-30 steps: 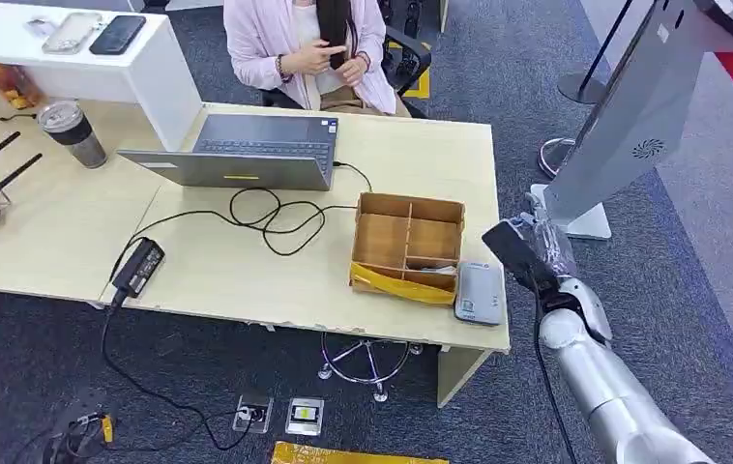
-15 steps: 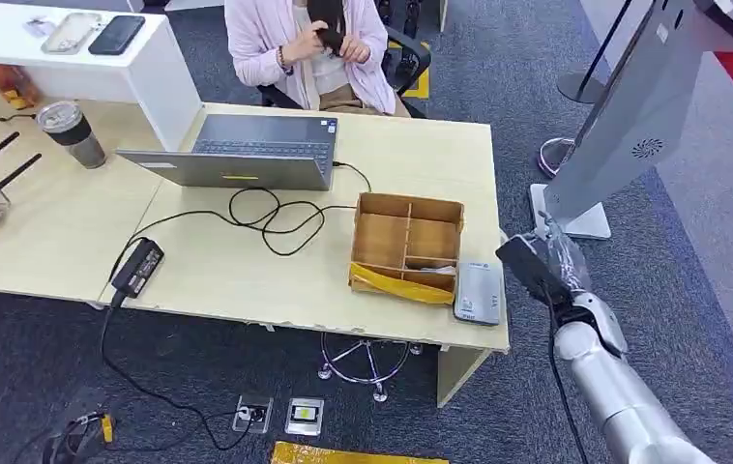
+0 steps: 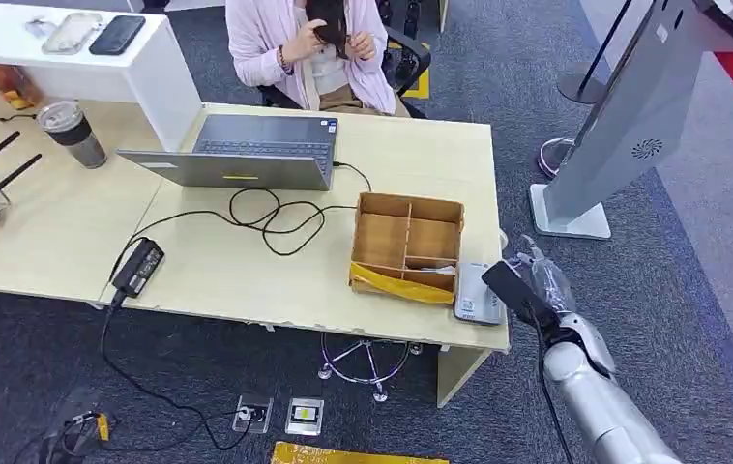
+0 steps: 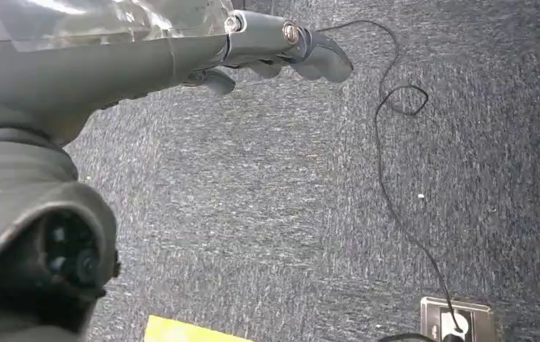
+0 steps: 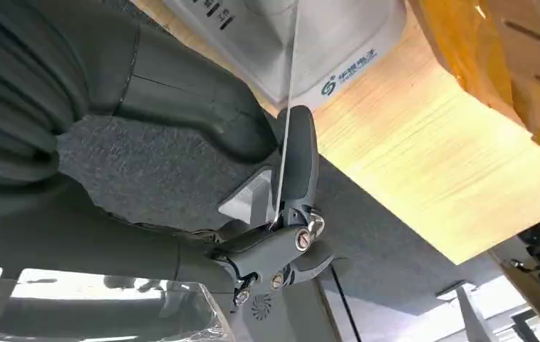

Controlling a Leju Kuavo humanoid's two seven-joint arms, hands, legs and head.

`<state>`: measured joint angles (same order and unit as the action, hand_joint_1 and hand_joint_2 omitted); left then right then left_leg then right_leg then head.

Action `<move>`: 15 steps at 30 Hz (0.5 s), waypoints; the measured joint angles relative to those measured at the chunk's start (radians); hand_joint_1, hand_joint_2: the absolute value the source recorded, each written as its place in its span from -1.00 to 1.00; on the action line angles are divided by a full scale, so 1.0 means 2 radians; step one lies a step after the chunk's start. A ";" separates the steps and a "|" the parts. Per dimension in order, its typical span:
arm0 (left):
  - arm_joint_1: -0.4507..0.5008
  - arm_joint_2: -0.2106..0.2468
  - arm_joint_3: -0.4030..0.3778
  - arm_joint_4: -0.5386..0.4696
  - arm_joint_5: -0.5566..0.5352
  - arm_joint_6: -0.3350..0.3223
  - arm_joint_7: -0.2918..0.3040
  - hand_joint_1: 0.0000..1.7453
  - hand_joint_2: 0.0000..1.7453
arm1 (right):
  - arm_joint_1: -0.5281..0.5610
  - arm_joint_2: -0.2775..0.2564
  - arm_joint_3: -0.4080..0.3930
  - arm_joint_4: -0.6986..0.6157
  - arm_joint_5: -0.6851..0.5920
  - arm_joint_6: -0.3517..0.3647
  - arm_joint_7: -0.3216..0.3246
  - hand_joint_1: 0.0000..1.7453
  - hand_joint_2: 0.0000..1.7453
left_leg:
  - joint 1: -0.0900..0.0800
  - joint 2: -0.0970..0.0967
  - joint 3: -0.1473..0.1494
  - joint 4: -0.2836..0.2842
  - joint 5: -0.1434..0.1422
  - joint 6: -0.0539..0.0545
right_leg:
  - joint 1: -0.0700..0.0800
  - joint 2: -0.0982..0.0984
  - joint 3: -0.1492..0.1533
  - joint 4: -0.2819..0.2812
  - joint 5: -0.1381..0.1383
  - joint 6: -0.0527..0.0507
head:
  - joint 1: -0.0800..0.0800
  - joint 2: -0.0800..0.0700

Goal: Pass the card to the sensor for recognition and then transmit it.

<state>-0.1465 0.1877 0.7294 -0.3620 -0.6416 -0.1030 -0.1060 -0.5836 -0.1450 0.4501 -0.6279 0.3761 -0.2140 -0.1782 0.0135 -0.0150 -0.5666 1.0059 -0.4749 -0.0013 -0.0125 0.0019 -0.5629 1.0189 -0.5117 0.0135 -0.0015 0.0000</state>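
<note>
Beyond the right hand [image 3: 529, 290] spreads the pale wooden desk [image 3: 247, 261], with a grey tilted kiosk stand [image 3: 624, 126] on the carpet off to the hand's far side. Just past the fingertips sits the brown partitioned wooden box [image 3: 407, 245], a yellow strip along its near wall. Between box and hand lies the flat white-grey rectangular card sensor [image 3: 478, 292], right at the desk edge. The right hand pinches a thin white card [image 5: 286, 114], seen edge-on, between thumb and fingers [image 5: 303, 164], just beside the sensor's casing. The left hand [image 4: 203, 50] hangs over dark speckled carpet, fingers extended, holding nothing.
</note>
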 joint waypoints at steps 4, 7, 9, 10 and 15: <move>0.000 0.001 0.000 0.000 0.002 0.000 0.001 -1.00 -1.00 | 0.003 0.003 0.000 -0.002 0.000 0.004 0.002 1.00 1.00 | 0.000 0.000 0.000 0.000 0.000 0.000 | 0.000 0.000 0.000 0.000 0.000 0.000 | 0.000 0.000; 0.000 0.001 0.000 0.000 0.005 0.000 0.002 -1.00 -1.00 | 0.005 0.005 0.000 -0.001 0.000 0.006 0.004 1.00 1.00 | 0.000 0.000 0.000 0.000 0.000 0.000 | 0.000 0.000 0.000 0.000 0.000 0.000 | 0.000 0.000; 0.000 0.001 0.000 0.000 0.007 0.000 0.003 -1.00 -1.00 | 0.006 0.006 0.001 -0.001 -0.002 0.006 0.004 1.00 1.00 | 0.000 0.000 0.000 0.000 0.000 0.000 | 0.000 0.000 0.000 0.000 0.000 0.000 | 0.000 0.000; 0.000 0.001 0.000 0.000 0.008 0.000 0.003 -1.00 -1.00 | 0.006 0.007 0.001 -0.001 -0.003 0.006 0.003 1.00 1.00 | 0.000 0.000 0.000 0.000 0.000 0.000 | 0.000 0.000 0.000 0.000 0.000 0.000 | 0.000 0.000; 0.000 0.000 0.000 0.000 0.014 0.003 0.005 -1.00 -1.00 | 0.006 0.011 0.001 0.002 -0.008 0.006 -0.005 1.00 1.00 | 0.000 0.000 0.000 0.000 0.000 0.000 | 0.000 0.000 0.000 0.000 0.000 0.000 | 0.000 0.000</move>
<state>-0.1471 0.1884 0.7294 -0.3616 -0.6130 -0.0965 -0.0965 -0.5725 -0.1228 0.4517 -0.6241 0.3609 -0.2018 -0.1888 0.0135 -0.0150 -0.5666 1.0059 -0.4749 -0.0013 -0.0125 0.0020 -0.5630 1.0188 -0.5117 0.0135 -0.0015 0.0000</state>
